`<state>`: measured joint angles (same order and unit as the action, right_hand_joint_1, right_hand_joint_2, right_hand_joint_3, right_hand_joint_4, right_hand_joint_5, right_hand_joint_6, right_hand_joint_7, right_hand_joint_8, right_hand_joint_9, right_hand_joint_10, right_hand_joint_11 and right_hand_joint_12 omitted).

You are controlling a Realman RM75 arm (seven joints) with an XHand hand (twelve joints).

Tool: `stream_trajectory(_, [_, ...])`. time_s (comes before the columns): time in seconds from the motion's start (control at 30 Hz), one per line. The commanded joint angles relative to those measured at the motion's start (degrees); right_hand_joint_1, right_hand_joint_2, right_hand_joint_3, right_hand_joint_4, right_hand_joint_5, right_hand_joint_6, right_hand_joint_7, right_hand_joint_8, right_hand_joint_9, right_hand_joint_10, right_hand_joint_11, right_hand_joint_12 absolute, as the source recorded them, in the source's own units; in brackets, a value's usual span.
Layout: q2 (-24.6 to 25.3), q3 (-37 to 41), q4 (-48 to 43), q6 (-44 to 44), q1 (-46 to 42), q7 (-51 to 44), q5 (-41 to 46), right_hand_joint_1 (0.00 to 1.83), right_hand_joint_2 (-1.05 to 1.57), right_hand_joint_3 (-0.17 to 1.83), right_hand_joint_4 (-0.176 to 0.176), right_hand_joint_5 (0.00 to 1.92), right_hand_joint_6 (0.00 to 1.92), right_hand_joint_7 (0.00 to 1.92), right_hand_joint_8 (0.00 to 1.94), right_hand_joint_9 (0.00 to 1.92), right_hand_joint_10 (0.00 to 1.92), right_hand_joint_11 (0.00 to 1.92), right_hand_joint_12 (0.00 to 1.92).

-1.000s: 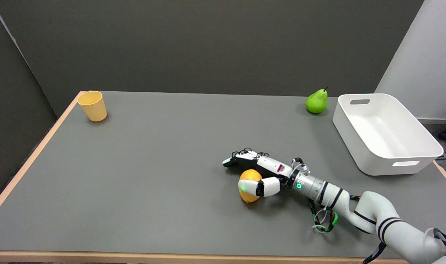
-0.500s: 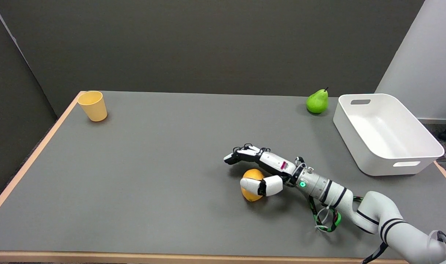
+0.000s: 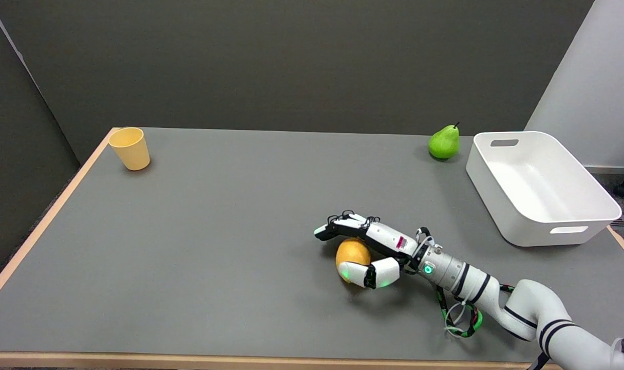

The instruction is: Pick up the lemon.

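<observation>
The lemon (image 3: pixel 352 252), yellow-orange, lies on the grey table (image 3: pixel 214 231) right of centre, toward the near edge. My right hand (image 3: pixel 386 242) reaches in from the lower right and brackets it. The fingers (image 3: pixel 342 227) stretch out along the lemon's far side, just above it. The thumb (image 3: pixel 367 274) curves around its near side and touches or nearly touches the peel. The lemon rests on the table and shows between thumb and fingers. The hand has not closed on it.
A green pear (image 3: pixel 443 143) stands at the far right, beside a white tub (image 3: pixel 540 187) at the right edge. A yellow cup (image 3: pixel 130 148) stands at the far left corner. Cables hang from my forearm (image 3: pixel 458 316).
The hand has slid slightly toward the near side. The thumb moved off the lemon's top to its near side, so more of the lemon shows. The lemon has barely moved.
</observation>
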<state>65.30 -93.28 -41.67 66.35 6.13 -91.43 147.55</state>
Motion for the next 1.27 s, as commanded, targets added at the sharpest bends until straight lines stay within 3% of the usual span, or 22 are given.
stream_trajectory(0.03, [0.19,-0.69,-2.28,0.83,-2.04,-0.33,0.11,0.42,0.71,0.94,-0.029,0.34,0.65,0.45,0.58,0.33,0.88,0.02,1.12])
stream_trajectory(0.2, [0.19,-0.7,-2.28,1.01,-1.81,-1.15,0.11,0.66,0.81,0.83,-0.064,0.43,0.99,0.58,0.76,0.48,1.1,0.26,1.48])
stream_trajectory(0.27, [0.17,-0.7,-2.27,2.34,-1.73,-4.64,0.11,0.93,1.26,0.27,-0.12,0.51,1.7,0.61,1.26,0.66,1.26,0.04,1.92])
stream_trajectory(0.33, [0.11,-0.69,-1.92,3.81,-1.52,-6.91,0.11,0.95,1.27,0.27,-0.145,0.51,1.72,0.53,1.6,0.66,1.53,0.0,1.92])
stream_trajectory(0.4, [0.11,-0.69,-1.61,4.66,-1.31,-8.45,0.11,0.96,1.23,0.31,-0.143,0.54,1.68,0.43,1.84,0.6,1.84,0.0,1.92])
stream_trajectory(0.43, [0.11,-0.68,-1.49,5.17,-1.25,-9.17,0.11,0.96,1.16,0.42,-0.131,0.57,1.68,0.37,1.89,0.52,1.89,0.0,1.92])
stream_trajectory(0.53, [0.11,-0.16,-1.2,6.54,-0.97,-10.66,0.11,0.93,0.99,0.74,-0.056,0.65,1.73,0.24,1.94,0.4,1.92,0.0,1.92])
stream_trajectory(0.63, [0.27,0.97,-0.69,9.19,-0.35,-12.02,0.11,0.9,0.96,0.86,-0.025,0.64,1.82,0.23,1.94,0.54,1.92,0.0,1.92])
stream_trajectory(0.7, [0.37,2.02,-0.74,10.56,0.28,-12.24,0.19,0.87,0.96,0.86,0.021,0.63,1.82,0.23,1.94,0.52,1.92,0.0,1.92])
stream_trajectory(0.77, [0.52,3.24,-1.31,11.75,1.13,-12.24,0.19,0.84,1.0,0.84,0.015,0.59,1.88,0.35,1.94,0.56,1.92,0.15,1.92])
stream_trajectory(0.83, [0.59,4.91,-2.61,12.66,2.33,-12.13,0.19,0.86,0.81,0.68,-0.021,0.55,1.92,0.39,1.94,0.6,1.92,0.25,1.92])
stream_trajectory(0.87, [0.57,5.47,-3.17,12.73,2.77,-11.98,0.19,0.87,0.79,0.68,-0.021,0.54,1.92,0.41,1.94,0.65,1.92,0.33,1.92])
stream_trajectory(1.07, [-0.12,10.82,-8.2,11.19,6.22,-12.24,0.17,0.9,0.8,0.72,-0.005,0.58,1.92,0.49,1.94,0.87,1.92,0.59,1.92])
stream_trajectory(1.13, [-0.66,12.62,-9.05,9.83,7.56,-12.31,0.11,0.82,0.98,0.91,0.031,0.6,1.92,0.52,1.94,0.89,1.92,0.59,1.92])
stream_trajectory(1.27, [-3.83,13.92,-9.47,6.66,11.73,-13.54,0.11,0.83,0.97,0.93,0.029,0.6,1.92,0.62,1.94,0.92,1.92,0.65,1.92])
